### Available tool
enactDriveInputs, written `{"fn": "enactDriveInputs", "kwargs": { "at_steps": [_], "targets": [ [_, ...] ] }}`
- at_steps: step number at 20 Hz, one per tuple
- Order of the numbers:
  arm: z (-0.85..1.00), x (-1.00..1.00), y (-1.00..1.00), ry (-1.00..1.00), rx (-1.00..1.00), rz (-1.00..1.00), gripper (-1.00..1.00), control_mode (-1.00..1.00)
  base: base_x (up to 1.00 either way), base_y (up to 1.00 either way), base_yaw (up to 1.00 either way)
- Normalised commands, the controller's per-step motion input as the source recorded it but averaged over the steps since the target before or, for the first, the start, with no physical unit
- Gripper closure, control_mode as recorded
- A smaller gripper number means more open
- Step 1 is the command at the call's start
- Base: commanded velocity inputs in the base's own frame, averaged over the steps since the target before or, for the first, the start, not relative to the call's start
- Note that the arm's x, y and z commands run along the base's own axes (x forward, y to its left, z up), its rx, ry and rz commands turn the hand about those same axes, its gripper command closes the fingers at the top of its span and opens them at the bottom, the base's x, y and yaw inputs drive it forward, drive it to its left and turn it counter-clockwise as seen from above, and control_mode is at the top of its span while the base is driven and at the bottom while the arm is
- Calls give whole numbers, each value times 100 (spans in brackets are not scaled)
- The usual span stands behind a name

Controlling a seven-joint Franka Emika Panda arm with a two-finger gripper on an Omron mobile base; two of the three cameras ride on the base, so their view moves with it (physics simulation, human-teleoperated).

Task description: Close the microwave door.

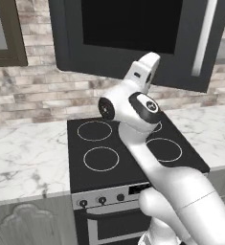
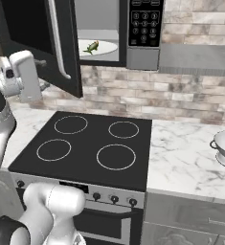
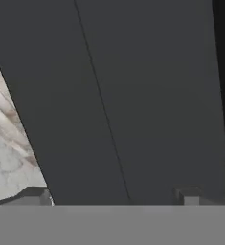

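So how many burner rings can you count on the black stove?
4 on the stove: back left, back right, front left, front right. In the left base view the arm partly covers the back-right one.

White arm rises from base, elbow bent, forearm reaching up and forward. Gripper (image 3: 114,197) spread apart, two small fingertips (image 3: 186,195) showing, nothing between them. Wrist sits right behind it, tilted upward.

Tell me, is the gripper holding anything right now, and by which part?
Nothing is held. The gripper is open, its fingertips up close to the microwave door.
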Motion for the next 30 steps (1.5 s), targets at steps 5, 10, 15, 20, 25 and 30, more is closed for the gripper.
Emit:
{"fn": "enactDriveInputs", "kwargs": {
  "at_steps": [5,10,15,20,25,30],
  "targets": [
    [0,39,-13,38,0,31,-100,-100,0,0,0],
    [5,24,-14,28,1,37,-100,-100,0,0,0],
    [0,38,-15,23,2,37,-100,-100,0,0,0],
    [0,52,-15,23,0,27,-100,-100,0,0,0],
    [0,57,-4,19,0,15,-100,-100,0,0,0],
    [0,37,4,7,0,8,-100,-100,0,0,0]
  ]
}}
